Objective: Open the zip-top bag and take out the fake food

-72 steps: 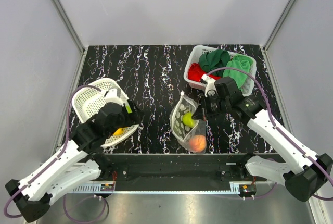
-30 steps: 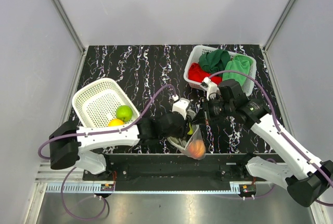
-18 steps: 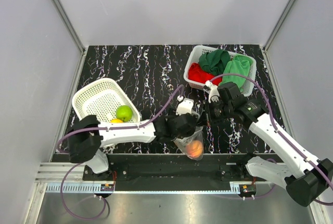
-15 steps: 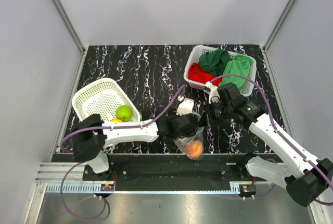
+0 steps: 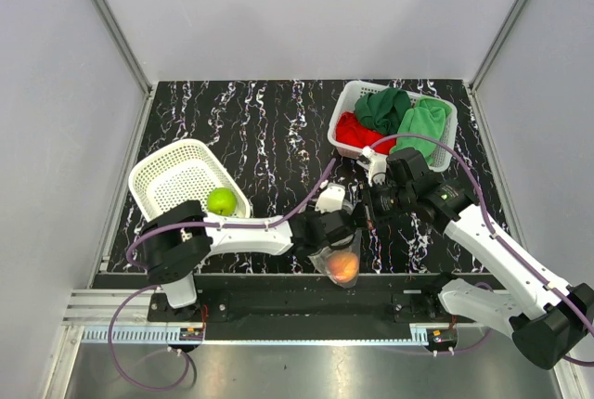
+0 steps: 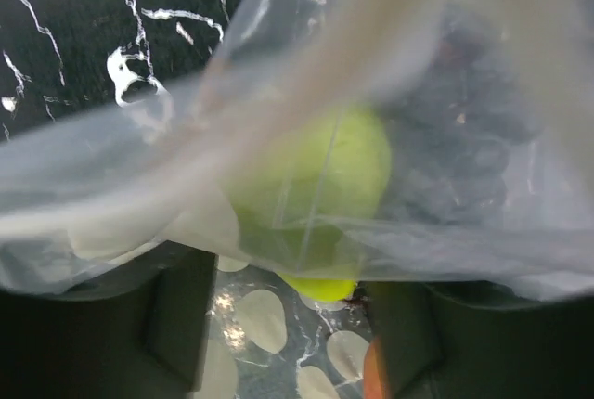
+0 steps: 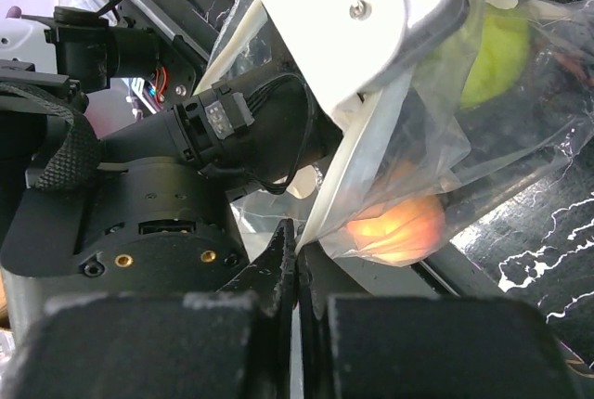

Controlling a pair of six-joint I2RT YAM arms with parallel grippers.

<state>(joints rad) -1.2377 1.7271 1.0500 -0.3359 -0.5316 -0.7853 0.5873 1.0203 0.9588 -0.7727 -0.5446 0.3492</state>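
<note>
our right fingers (image 7: 294,255) pinching the edge of the zip-top bag (image 7: 506,135), our left fingers (image 5: 334,237) spread by the tennis ball (image 6: 325,176) inside

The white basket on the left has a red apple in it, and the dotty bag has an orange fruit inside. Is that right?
Not quite. The apple in the white basket is green, not red; the top view shows it clearly. The rest is right: the orange fruit is inside the bag.
</note>
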